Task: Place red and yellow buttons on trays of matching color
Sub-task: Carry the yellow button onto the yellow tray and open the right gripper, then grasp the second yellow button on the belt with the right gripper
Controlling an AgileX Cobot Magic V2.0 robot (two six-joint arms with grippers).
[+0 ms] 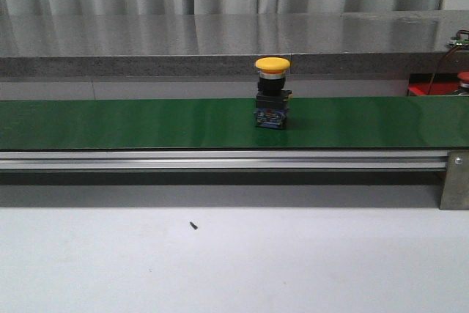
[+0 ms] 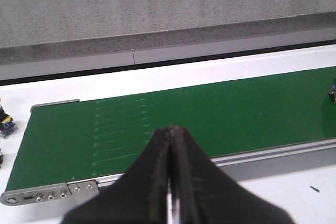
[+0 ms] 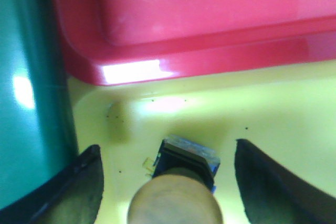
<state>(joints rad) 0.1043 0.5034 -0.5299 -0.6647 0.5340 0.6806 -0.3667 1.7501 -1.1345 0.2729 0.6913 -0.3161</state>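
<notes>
A yellow button (image 1: 272,93) with a black and blue base stands upright on the green belt (image 1: 146,124), mid-table. Another yellow-capped button (image 3: 177,200) stands on the yellow tray (image 3: 273,108), between the fingers of my right gripper (image 3: 168,151). That gripper is open, with both fingers apart from the button. The red tray (image 3: 210,24) lies right beside the yellow one; its corner (image 1: 429,89) shows at the far right behind the belt, with a red cap (image 1: 463,76) on it. My left gripper (image 2: 171,129) is shut on nothing, over the belt's (image 2: 236,108) left end.
A grey stone ledge (image 1: 220,42) runs behind the belt, and an aluminium rail (image 1: 220,159) runs along its front. A small dark and blue part (image 2: 6,121) sits off the belt's left end. The belt (image 3: 26,93) borders the yellow tray.
</notes>
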